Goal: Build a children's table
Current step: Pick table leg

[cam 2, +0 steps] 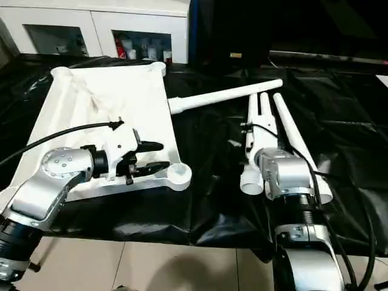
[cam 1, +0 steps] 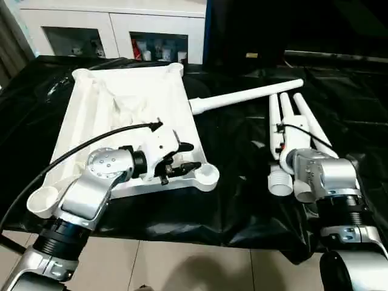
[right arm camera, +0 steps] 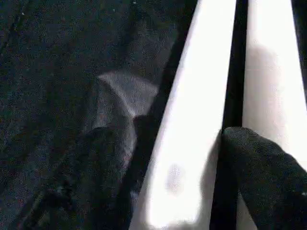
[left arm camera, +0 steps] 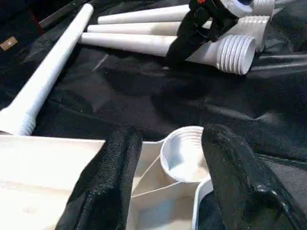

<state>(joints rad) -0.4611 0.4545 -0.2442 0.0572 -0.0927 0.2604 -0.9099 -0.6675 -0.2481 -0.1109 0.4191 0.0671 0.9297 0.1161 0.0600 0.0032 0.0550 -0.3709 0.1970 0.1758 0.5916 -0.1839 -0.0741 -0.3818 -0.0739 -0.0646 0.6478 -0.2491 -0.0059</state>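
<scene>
— Silver forearms first, right under the camera. See the left gripper [cam 1: 185,156]? It hangs over the near right corner of the table top [cam 1: 130,115], its fingers [left arm camera: 108,182] spread apart with nothing between them.

— And that round cup beyond them?

— One of the corner sockets [left arm camera: 184,153], threaded inside. The top lies upside down on the black sheet [cam 1: 242,182], white plastic, rectangular, with a raised rim and ribs running across the underside. Another socket [cam 1: 42,201] sits at the near left corner.

— Where are the legs?

— Off to the right. Three legs [cam 1: 291,130] lie side by side, long white tapered tubes, thick ridged ends toward us. A fourth leg [cam 1: 245,97] lies crosswise behind them, its threaded end just beside the top's right edge.

— The right gripper [right arm camera: 163,158]?

— Down on the bundle. Its fingers [right arm camera: 261,167] stand apart on either side of the leftmost tube; I cannot tell whether they press it.

— Behind all that?

— A white cabinet [cam 1: 115,27] with glass doors.
</scene>
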